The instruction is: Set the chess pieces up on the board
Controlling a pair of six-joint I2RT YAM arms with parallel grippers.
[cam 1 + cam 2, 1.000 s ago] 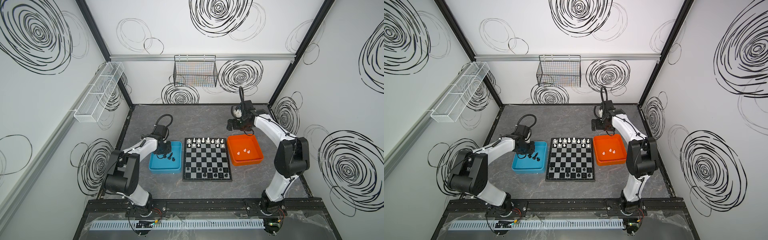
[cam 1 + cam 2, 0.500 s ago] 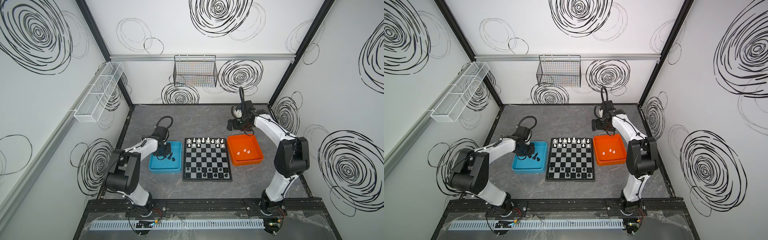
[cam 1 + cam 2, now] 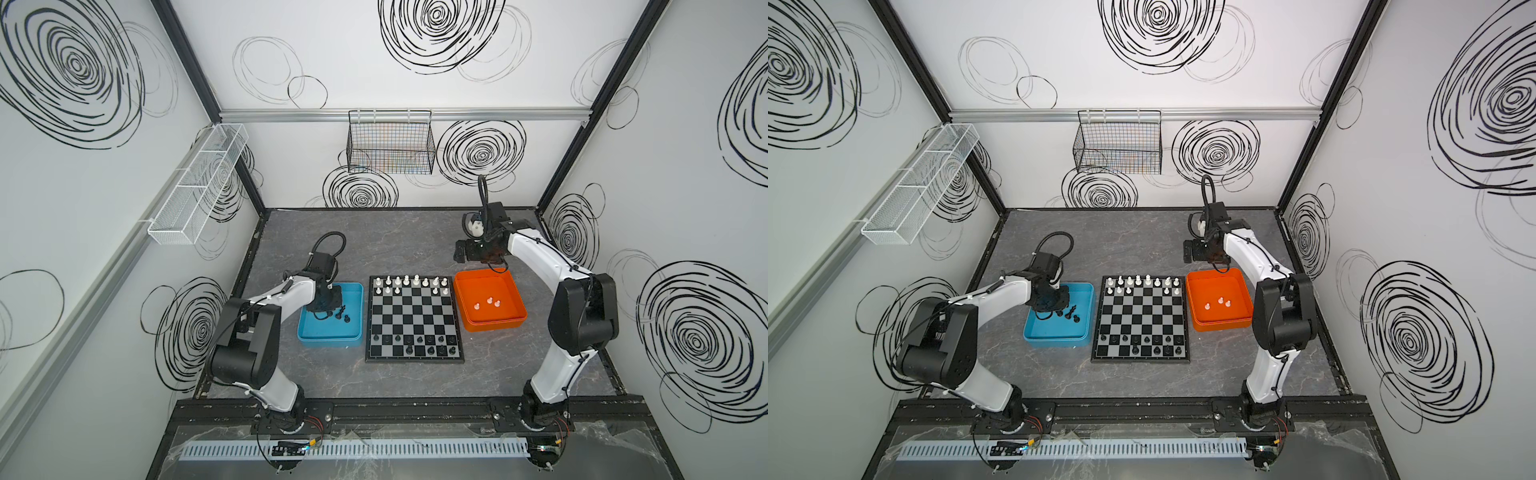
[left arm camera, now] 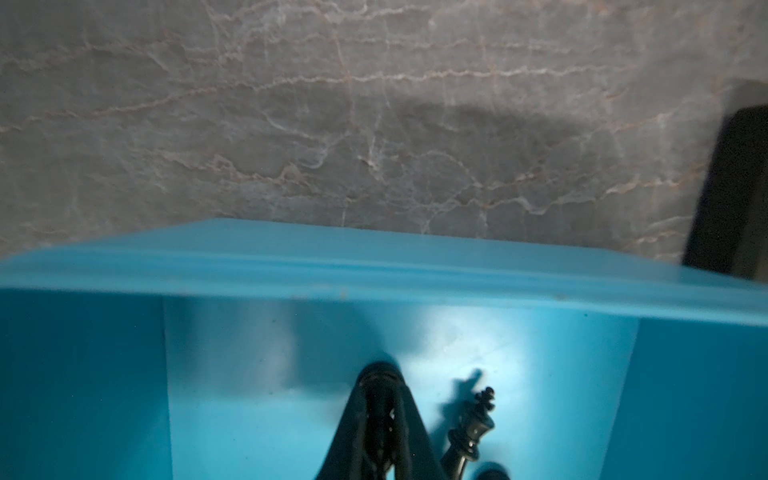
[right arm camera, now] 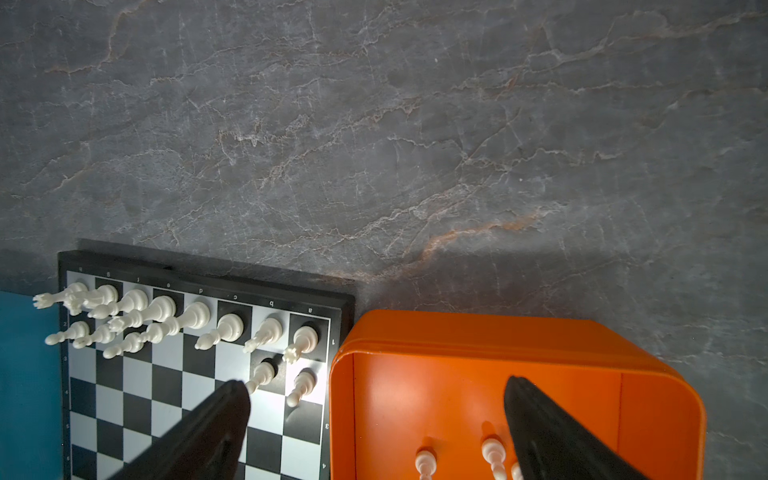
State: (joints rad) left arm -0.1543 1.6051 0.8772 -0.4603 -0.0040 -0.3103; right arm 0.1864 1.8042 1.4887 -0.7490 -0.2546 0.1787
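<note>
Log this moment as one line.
left arm: jaws shut in blue tray, beside black piece | right arm: jaws open, behind orange tray | board: partly set

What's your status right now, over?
Left gripper shut in blue tray, beside fallen black king; grip unclear. Right gripper open, empty. Board partly set. Nothing blocking.

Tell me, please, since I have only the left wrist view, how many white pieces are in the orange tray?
Observer: Three white pieces lie in the orange tray.
Operator: Thank you. Where is the right gripper?
Observer: The right gripper hangs open, raised over that tray's far corner next to the board, holding nothing.
Operator: Is black's side of the board complete?
Observer: No. Its nearest row has bare squares at the end beside the blue tray.
</note>
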